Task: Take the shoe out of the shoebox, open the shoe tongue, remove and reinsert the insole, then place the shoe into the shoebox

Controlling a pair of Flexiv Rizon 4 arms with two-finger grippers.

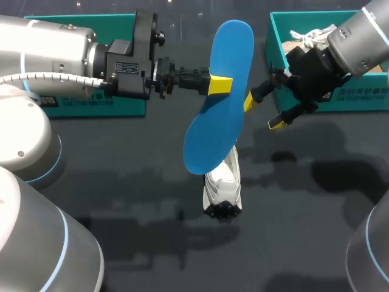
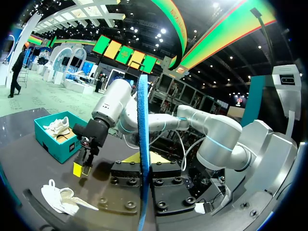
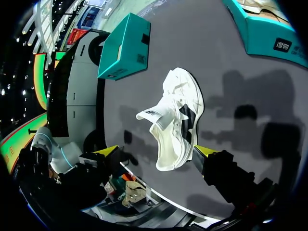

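- Pinching the blue insole (image 1: 216, 121), the left gripper (image 1: 219, 85) holds it above the white shoe (image 1: 223, 191) on the table (image 1: 121, 182), likely for reinsertion.
- The right gripper (image 1: 262, 112) hangs beside it, spread open, seemingly ready to help.

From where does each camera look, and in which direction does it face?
Head view: on the robot's head, looking down on the table; both grippers show, the left gripper holding the blue insole, the right gripper open.
Left wrist view: on the left wrist, facing across the table at the right gripper; its own gripper shows.
Right wrist view: on the right wrist, facing down at the white shoe; its own gripper shows.
Shared: all three see the white shoe.
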